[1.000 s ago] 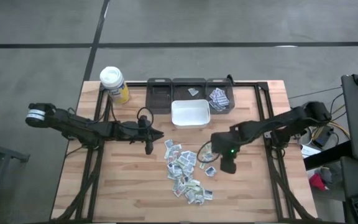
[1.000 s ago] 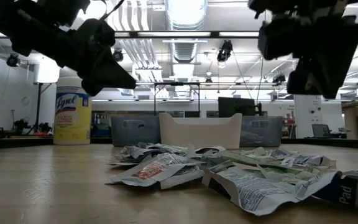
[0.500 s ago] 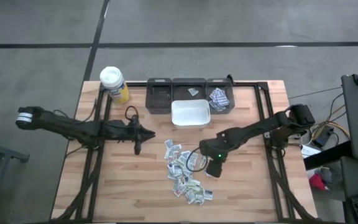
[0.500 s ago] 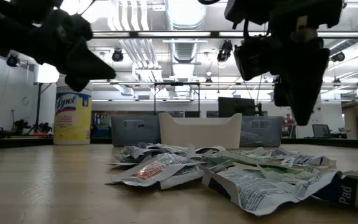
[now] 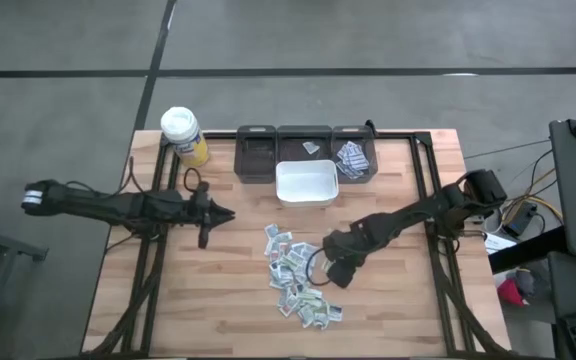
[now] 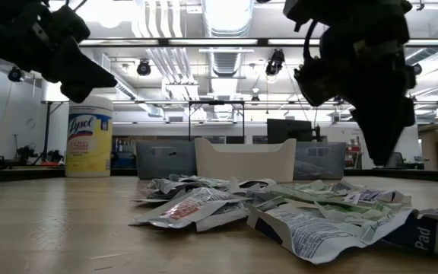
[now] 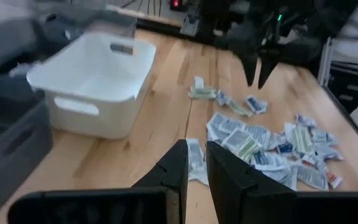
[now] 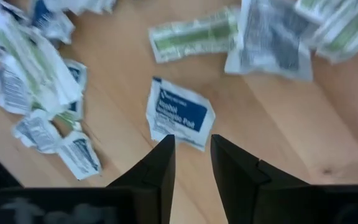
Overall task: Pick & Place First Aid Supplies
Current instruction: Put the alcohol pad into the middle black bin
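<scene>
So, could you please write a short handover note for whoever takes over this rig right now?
Right gripper: open, empty, poised over a blue-print packet beside the packet pile.
Left gripper: moving left, away from the pile, fingers narrowly apart, nothing held.
Done: some packets already sit in the right-hand grey bin and one in the middle grey bin.
Left: most packets are loose on the table; the white tub looks empty.

Bright overhead glare, blurred wrist views

Packets (image 5: 301, 277) heaped mid-table; tub (image 5: 305, 183) behind; bottle (image 5: 183, 135) far-left corner.
</scene>
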Motion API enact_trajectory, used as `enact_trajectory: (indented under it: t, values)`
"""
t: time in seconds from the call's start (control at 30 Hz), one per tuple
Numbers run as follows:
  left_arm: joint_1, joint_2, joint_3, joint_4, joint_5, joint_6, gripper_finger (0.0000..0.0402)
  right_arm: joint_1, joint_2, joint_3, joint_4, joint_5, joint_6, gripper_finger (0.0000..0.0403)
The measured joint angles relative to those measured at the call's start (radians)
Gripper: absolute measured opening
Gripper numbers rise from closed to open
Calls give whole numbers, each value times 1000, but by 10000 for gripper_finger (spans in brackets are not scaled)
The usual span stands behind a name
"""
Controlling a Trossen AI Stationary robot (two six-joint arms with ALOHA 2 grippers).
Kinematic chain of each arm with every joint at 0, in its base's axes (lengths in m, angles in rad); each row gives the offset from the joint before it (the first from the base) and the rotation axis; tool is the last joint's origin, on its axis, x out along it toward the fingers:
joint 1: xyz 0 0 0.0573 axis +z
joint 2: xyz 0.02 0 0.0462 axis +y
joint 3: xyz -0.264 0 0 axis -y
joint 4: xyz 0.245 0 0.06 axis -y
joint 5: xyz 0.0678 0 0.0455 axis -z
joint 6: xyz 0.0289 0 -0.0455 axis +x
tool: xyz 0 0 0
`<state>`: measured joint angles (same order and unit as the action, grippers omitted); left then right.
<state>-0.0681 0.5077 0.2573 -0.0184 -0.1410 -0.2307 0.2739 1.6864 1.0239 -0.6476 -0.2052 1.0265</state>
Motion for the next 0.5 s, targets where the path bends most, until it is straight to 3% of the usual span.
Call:
enact_trajectory:
  t: [0.5]
  values:
    - [0,-175,-2,-211,-48,30,53,27,28,-9,15,51,48,113]
